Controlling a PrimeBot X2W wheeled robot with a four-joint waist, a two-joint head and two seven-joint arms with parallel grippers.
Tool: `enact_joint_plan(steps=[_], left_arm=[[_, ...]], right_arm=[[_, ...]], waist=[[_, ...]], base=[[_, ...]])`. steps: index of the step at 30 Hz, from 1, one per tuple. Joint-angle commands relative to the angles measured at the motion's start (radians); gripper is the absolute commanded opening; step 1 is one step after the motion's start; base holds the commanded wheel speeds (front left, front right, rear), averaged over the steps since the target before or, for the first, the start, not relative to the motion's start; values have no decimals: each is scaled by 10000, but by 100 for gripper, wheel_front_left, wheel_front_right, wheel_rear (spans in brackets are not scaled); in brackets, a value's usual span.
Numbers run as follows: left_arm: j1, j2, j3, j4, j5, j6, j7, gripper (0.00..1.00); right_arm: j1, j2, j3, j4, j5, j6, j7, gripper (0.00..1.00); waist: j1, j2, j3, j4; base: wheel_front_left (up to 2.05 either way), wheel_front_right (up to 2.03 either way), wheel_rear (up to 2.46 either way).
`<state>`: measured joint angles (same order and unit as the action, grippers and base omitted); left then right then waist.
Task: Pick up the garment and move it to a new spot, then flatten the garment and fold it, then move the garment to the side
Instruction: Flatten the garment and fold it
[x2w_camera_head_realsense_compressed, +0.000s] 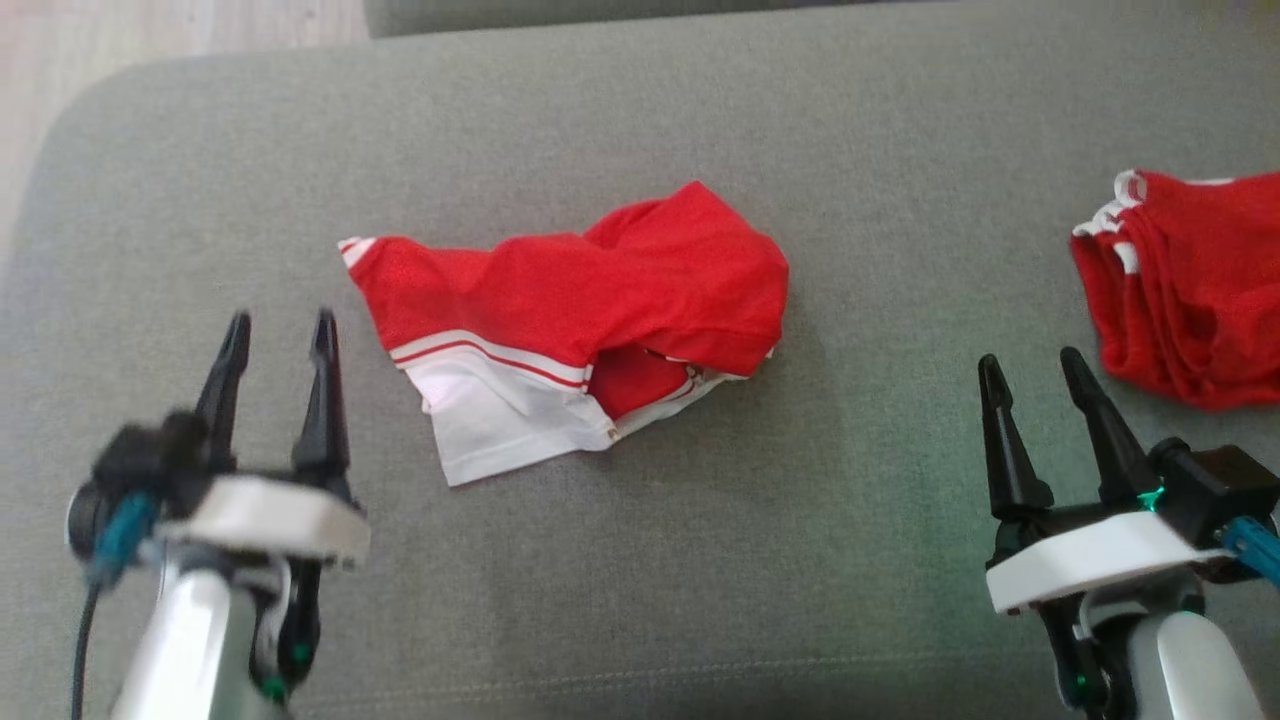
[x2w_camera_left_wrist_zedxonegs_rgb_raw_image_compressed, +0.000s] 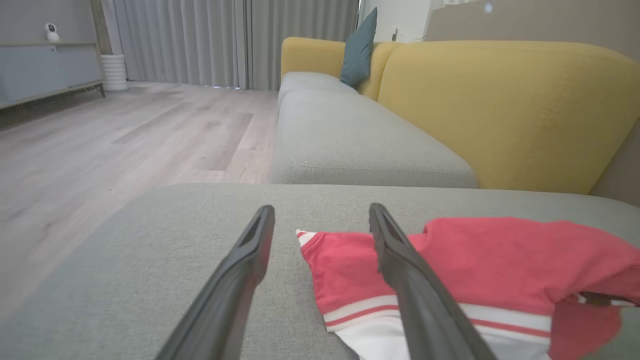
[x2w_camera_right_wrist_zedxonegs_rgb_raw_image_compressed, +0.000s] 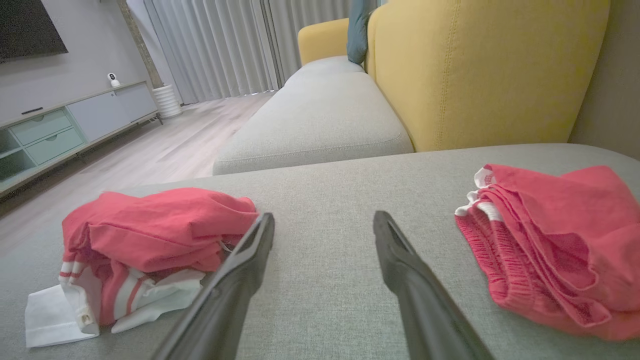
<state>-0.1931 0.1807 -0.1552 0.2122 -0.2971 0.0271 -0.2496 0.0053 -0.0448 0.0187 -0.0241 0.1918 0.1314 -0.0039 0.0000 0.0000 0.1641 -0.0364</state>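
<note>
Red-and-white shirt (x2w_camera_head_realsense_compressed: 570, 320) lies bunched up mid-cushion (x2w_camera_head_realsense_compressed: 640, 600), between the two arms & a bit further out. Left gripper (x2w_camera_head_realsense_compressed: 281, 322) sits just beside its striped corner, fingers apart, nothing in them. Right gripper (x2w_camera_head_realsense_compressed: 1030, 360) is also spread & empty, over bare grey fabric, between the shirt and a second red pile (x2w_camera_head_realsense_compressed: 1190, 290).

Risks, as I see it: the shirt is doubled over itself, so a pinch at the near edge may catch one layer only. Lift that & the rest drags or twists, making the flatten step harder. Fingers coming down too steep could dig into the soft cushion & snag the cover, not the cloth. Right gripper is nearer the second red pile than the shirt; same colour, so easy to go for the wrong one.

Hard to tell: where sleeves & collar are, prob. tucked under the red fold. The second red pile is cut off at the right edge of the head view, so I can't say what it is. Left gripper is blurred there, esp. round the wrist.
</note>
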Motion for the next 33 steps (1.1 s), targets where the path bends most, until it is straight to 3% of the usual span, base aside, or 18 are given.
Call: enact_joint_plan(steps=[1,11,24,33], left_arm=[[53,252,454,-685,166,80,-120,100],[1928,50,322,-2075,406,375,-102,100],[2001,116,129,-2213,381,382,44,100],[1486,71,-159,-2296,436,271,67,100]], right_arm=[[-175,-54,189,-398,-72,-7,42,100],[231,-54,278,-461,-28,-7,313,100],[322,-54,339,-470,7,-7,438,100],[-828,-54,1666,570,417,-7,782,100]], waist=[[0,0,-184,90],[0,0,-731,236],[0,0,-804,269],[0,0,-219,699]], base=[[0,0,0],[0,0,0],[0,0,0],[0,0,0]])
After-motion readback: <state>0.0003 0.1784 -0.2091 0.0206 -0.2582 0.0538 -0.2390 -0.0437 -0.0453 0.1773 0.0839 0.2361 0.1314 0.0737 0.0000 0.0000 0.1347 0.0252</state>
